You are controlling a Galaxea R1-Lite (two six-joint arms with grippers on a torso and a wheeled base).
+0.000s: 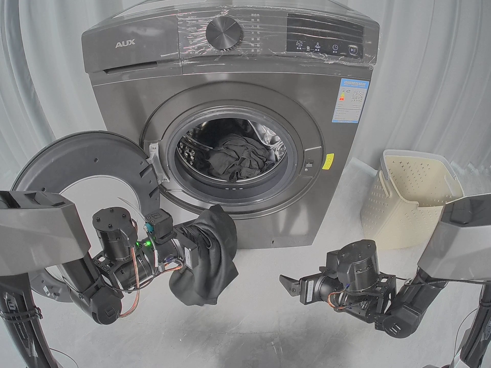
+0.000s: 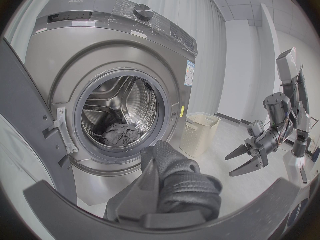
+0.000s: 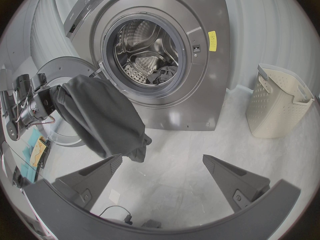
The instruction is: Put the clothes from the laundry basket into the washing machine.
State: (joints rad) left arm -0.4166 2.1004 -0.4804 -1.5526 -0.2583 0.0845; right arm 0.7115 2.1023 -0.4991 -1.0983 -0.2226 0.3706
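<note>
The grey washing machine [image 1: 230, 77] stands with its round door [image 1: 76, 164] swung open to the left. Dark clothes [image 1: 238, 157] lie inside the drum [image 2: 133, 100]. My left gripper [image 1: 197, 249] is shut on a dark grey garment [image 1: 209, 261], held low in front of the machine, just below the drum opening; the cloth hangs down from it [image 3: 100, 117]. My right gripper [image 3: 160, 164] is open with nothing between its fingers, low over the floor to the right [image 1: 289, 284]. The cream laundry basket [image 1: 409, 200] stands on the floor right of the machine.
White curtains [image 1: 434, 77] hang behind the machine. The open door [image 2: 20, 117] stands close to my left arm. Bare light floor [image 1: 266, 323] lies between my two arms. A small dark cable lies on the floor [image 3: 116, 212] near my right gripper.
</note>
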